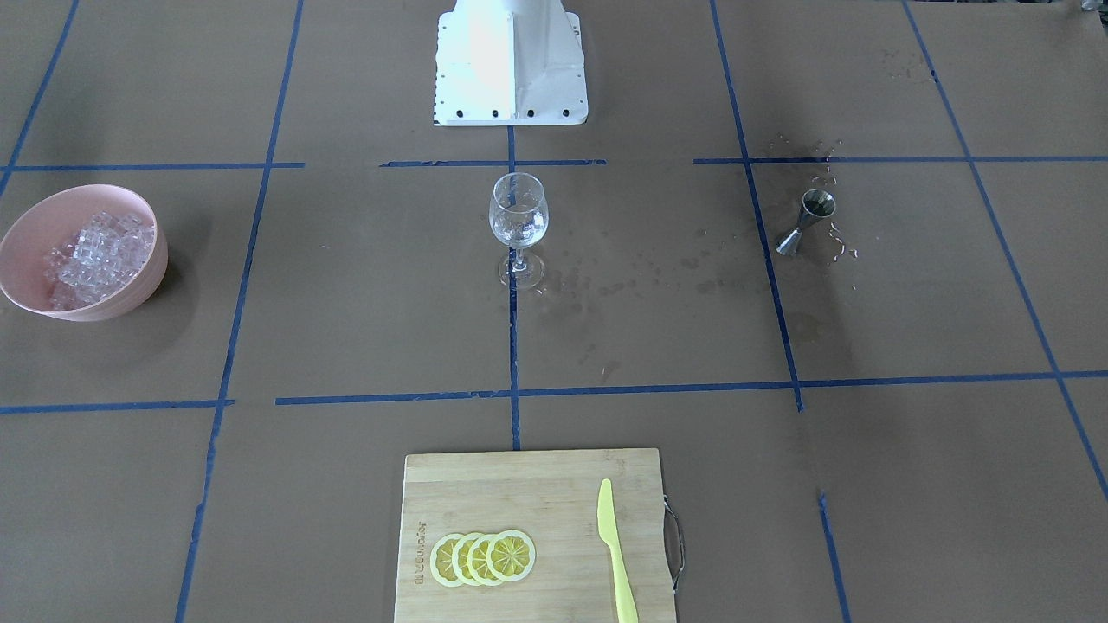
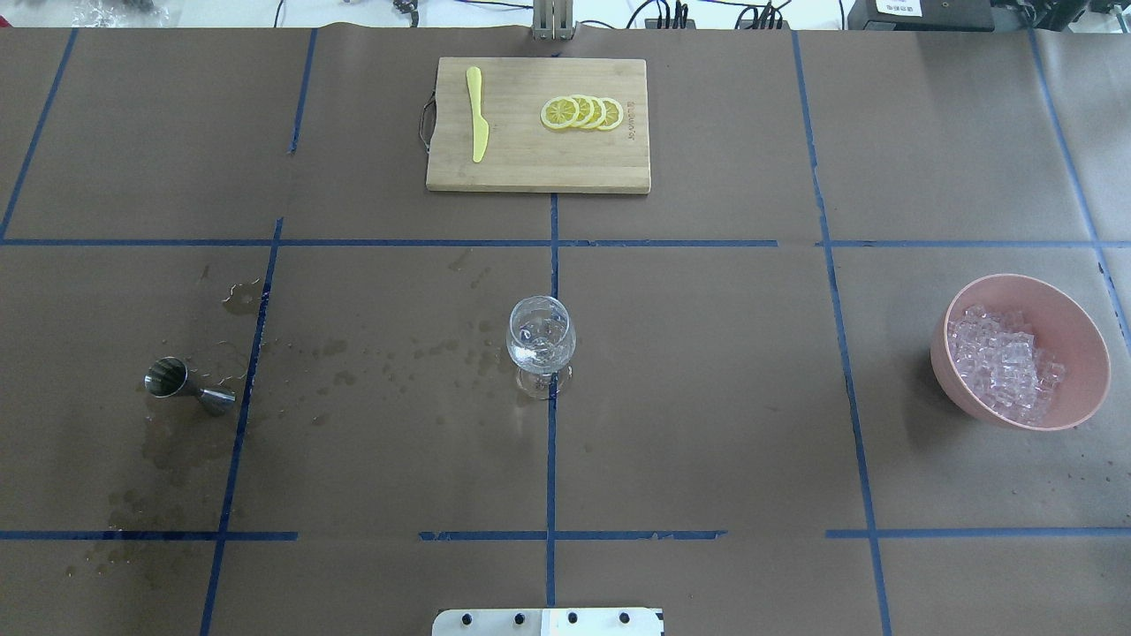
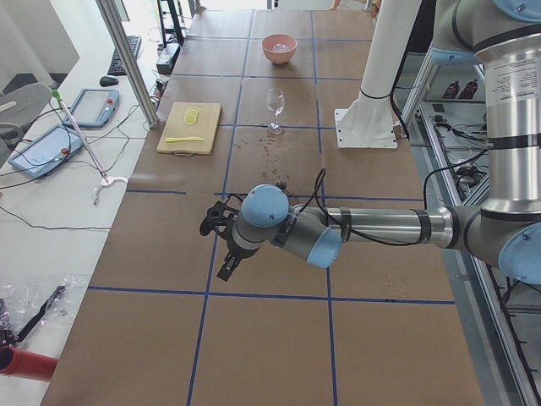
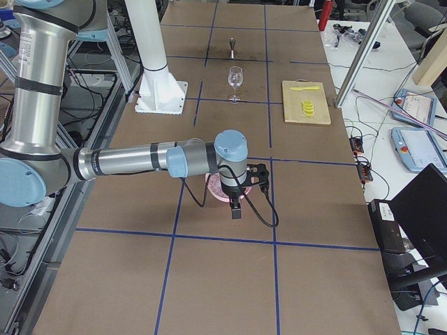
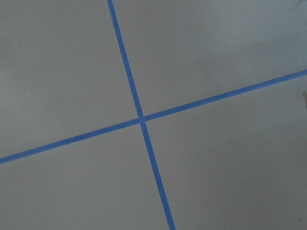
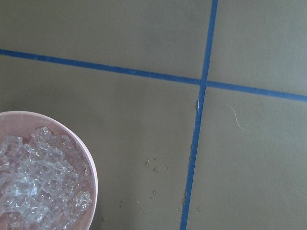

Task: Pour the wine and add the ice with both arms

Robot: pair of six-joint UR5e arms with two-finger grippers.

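Near right tool (image 4: 237,209), ice (image 6: 33,184).

Robotics lab, not a kitchen. The table (image 2: 707,397) is wrapped in brown paper and taped into a grid with blue tape (image 2: 551,459). Two silver-grey jointed arms with pale-blue joint caps reach over it: left arm (image 3: 380,227) and right arm (image 4: 133,159). A white pedestal (image 1: 511,61) stands on the tabletop, with a row of bolt holes in its base plate. An aluminium frame post (image 3: 127,59) stands at the table's edge. The side bench holds two teach pendants (image 3: 91,107), a mouse (image 3: 108,81) and loose cables (image 3: 51,220). A monitor (image 4: 426,209) and more wiring sit on the same bench. Power leads (image 2: 654,13) run along the far edge.
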